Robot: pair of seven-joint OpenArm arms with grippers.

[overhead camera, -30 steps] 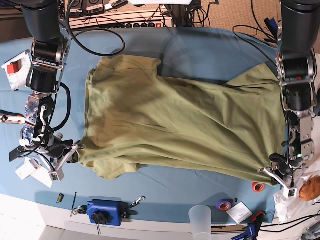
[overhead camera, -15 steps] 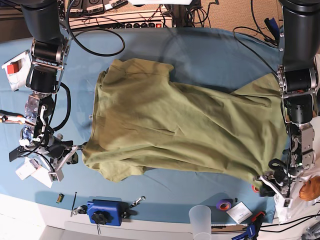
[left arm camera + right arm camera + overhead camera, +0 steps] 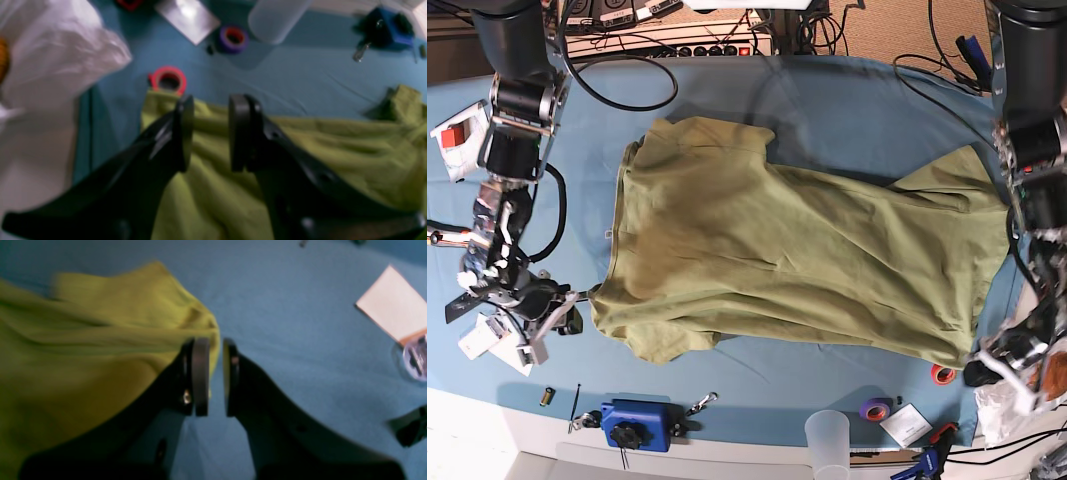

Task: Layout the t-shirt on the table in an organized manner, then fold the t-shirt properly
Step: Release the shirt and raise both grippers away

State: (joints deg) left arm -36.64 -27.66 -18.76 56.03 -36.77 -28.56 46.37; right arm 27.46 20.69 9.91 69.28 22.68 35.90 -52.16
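The large olive-green cotton t-shirt point(image 3: 787, 265) lies spread across the middle of the wide desk covered in teal-blue cloth point(image 3: 847, 100), its long axis running side to side in the base view. It is mostly flat, with shallow creases and one sleeve point(image 3: 942, 170) folded up near the far edge on that view's right.

The left gripper point(image 3: 210, 133) hangs above the shirt's corner with its two black jaws spread apart and nothing between them; green fabric shows through the gap. Just beyond that corner sits a red tape roll point(image 3: 167, 80), touching or nearly touching the hem. Farther off are a purple tape roll point(image 3: 232, 39), a frosted plastic cup point(image 3: 275, 20), a small white card point(image 3: 188, 18) and a blue clamp block point(image 3: 388, 28). A crumpled white plastic bag point(image 3: 56, 66) fills the wrist view's left side.

The right gripper point(image 3: 216, 376) sits at the shirt's opposite lower corner. Its jaws stand close together with a narrow slit left between them; a fold of the shirt's edge lies on the table below them. A pale card point(image 3: 393, 316) lies well apart on the bare cloth.
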